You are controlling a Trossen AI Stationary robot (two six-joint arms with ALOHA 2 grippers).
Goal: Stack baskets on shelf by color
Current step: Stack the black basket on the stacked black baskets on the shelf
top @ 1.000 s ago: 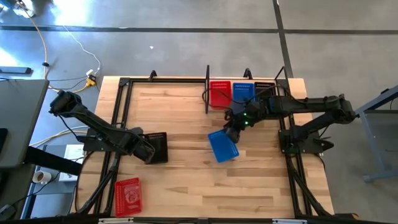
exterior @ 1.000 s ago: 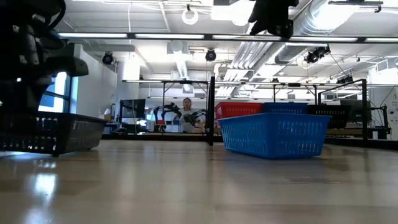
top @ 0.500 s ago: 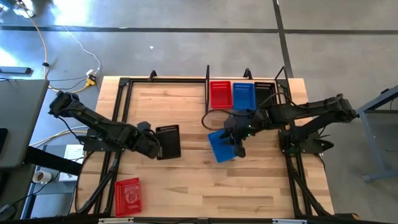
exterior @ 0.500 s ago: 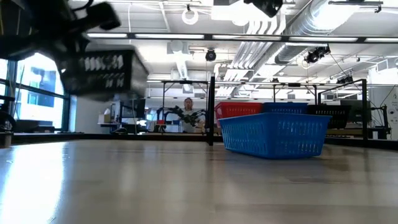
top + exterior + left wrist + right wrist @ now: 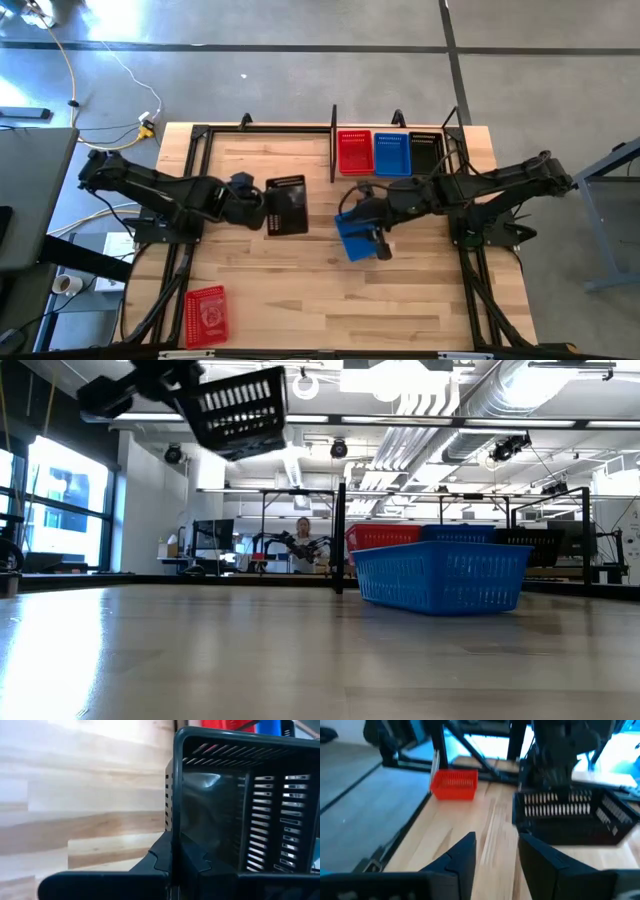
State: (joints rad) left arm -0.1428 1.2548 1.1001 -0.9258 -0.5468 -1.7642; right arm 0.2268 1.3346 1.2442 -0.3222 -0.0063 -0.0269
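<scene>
the left gripper (image 5: pixel 262 209) is clamped on the rim of a black basket (image 5: pixel 287 205), held in the air over the open middle of the table (image 5: pixel 280 290). the right gripper (image 5: pixel 378 243) hangs over a blue basket (image 5: pixel 355 236) with its fingers apart. the shelf (image 5: pixel 392 152) at the far edge carries red, blue and black baskets; one red basket (image 5: pixel 206 315) lies at the near left edge.

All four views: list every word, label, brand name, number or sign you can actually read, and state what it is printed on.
No text can be read in any view.
Red basket at the table's front left corner: a pale patch inside it, possibly a label, too small to read.
Black basket, blue basket and shelf: no markings visible.
</scene>
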